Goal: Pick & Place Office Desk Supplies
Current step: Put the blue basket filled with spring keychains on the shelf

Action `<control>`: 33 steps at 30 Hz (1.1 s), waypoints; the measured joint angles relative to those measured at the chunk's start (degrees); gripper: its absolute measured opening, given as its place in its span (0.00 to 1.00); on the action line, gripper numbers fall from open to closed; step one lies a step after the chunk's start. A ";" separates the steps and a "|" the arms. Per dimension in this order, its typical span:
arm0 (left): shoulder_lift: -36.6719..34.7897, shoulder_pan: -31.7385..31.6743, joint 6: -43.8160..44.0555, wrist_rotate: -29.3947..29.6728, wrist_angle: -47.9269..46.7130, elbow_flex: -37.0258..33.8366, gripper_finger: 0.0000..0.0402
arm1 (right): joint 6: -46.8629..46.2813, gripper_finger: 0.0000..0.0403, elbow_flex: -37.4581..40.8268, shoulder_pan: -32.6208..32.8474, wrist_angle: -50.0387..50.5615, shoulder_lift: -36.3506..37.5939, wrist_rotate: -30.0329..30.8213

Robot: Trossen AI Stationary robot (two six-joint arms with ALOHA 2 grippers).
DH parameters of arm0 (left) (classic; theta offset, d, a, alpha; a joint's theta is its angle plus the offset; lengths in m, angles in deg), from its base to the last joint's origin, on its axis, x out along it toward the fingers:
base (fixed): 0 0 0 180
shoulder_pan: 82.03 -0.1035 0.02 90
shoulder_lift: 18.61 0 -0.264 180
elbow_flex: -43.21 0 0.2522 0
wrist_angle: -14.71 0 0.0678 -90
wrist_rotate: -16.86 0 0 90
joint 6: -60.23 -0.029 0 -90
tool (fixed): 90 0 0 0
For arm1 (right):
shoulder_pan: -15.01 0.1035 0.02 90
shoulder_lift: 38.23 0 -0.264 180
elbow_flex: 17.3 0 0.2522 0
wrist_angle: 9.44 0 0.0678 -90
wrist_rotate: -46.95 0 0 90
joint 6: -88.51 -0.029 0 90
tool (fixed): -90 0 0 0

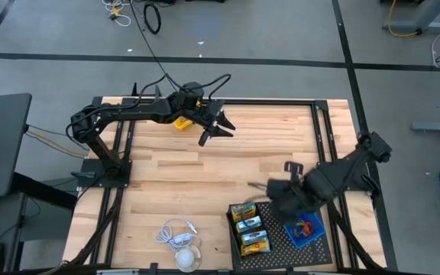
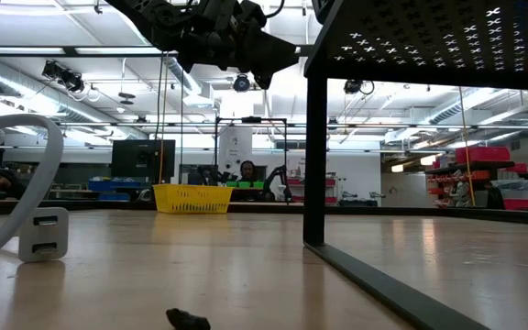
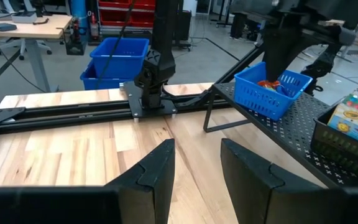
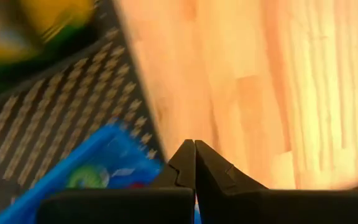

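right pincer [image 4: 194, 163]: clenched, nothing between tips; lower right of high view, poised over blue basket [image 1: 305, 229], judged ready to reach in.
left pincer [image 1: 218, 127]: released, holding nothing; upper centre of high view, raised off tabletop [image 1: 228, 164], waiting.
crayon boxes [image 1: 250, 228]: four in a row in a holder on black perforated tray [image 1: 281, 248], lower centre, just left of basket.
coloured bits: in basket, kept together there; kind unclear.
yellow item [image 1: 182, 122]: under left arm, partly hidden.
white cable [image 1: 176, 233]: lower left of tray.
view difference: left wrist view shows tray on legs; low view shows yellow basket [image 2: 192, 198] on the table's far side.
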 joint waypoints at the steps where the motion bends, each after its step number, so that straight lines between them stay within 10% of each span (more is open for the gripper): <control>1: 0.00 0.00 0.02 0.00 0.06 0.00 0.34 | -0.56 0.00 0.00 -0.98 -0.02 0.00 0.10; 25: 0.00 0.02 -0.32 -0.59 0.13 0.00 0.34 | 10.64 0.00 0.00 -8.16 0.00 0.00 -13.95; 33: 0.00 0.02 -0.37 -0.61 0.13 0.00 0.34 | 10.82 0.00 0.00 -3.16 -0.02 0.00 -28.33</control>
